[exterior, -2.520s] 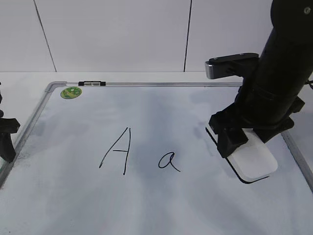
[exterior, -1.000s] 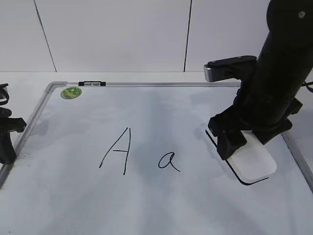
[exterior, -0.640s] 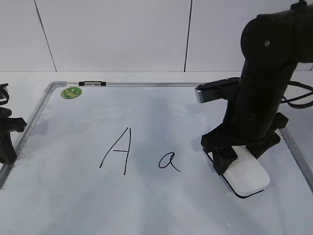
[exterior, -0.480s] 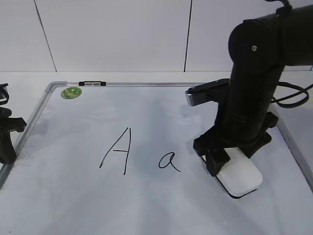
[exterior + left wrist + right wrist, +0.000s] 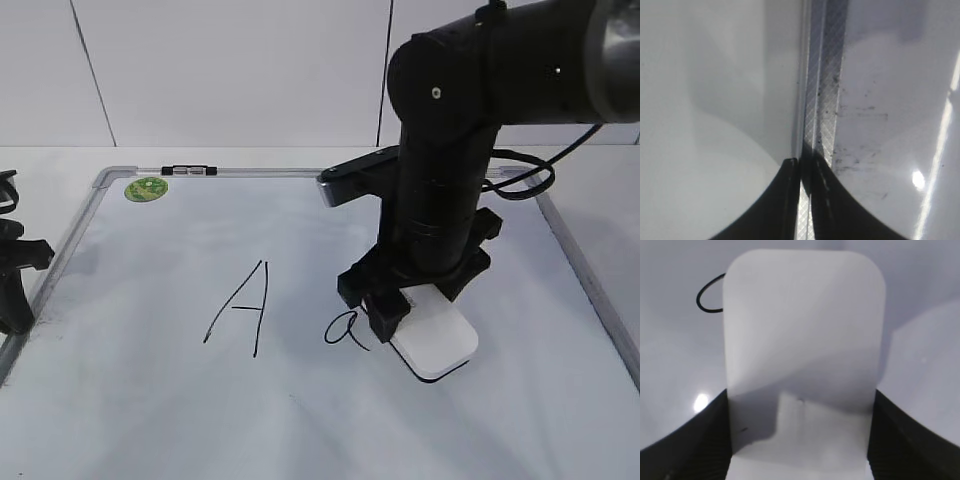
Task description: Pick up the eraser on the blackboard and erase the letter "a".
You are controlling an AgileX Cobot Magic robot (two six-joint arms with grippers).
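Note:
The white eraser [image 5: 436, 343] is above the blackboard [image 5: 150, 400], held by my right gripper [image 5: 415, 300], which is shut on it. In the right wrist view the eraser [image 5: 802, 340] fills the middle between both dark fingers. The small cursive letter "a" [image 5: 342, 329] sits just left of the eraser, its right part touching or hidden by the gripper; a loop of it shows in the right wrist view [image 5: 709, 297]. The capital "A" [image 5: 240, 308] stands further left. My left gripper [image 5: 805, 167] is shut and empty over the board's left frame.
The grey metal frame [image 5: 585, 270] rims the board; its left rail shows in the left wrist view [image 5: 825, 90]. A round green sticker [image 5: 146, 188] sits at the far left corner. A black cable [image 5: 520, 185] hangs behind the right arm.
My right gripper has carried the eraser leftward above the board, from near the right frame to right beside the "a". The left arm has barely moved.

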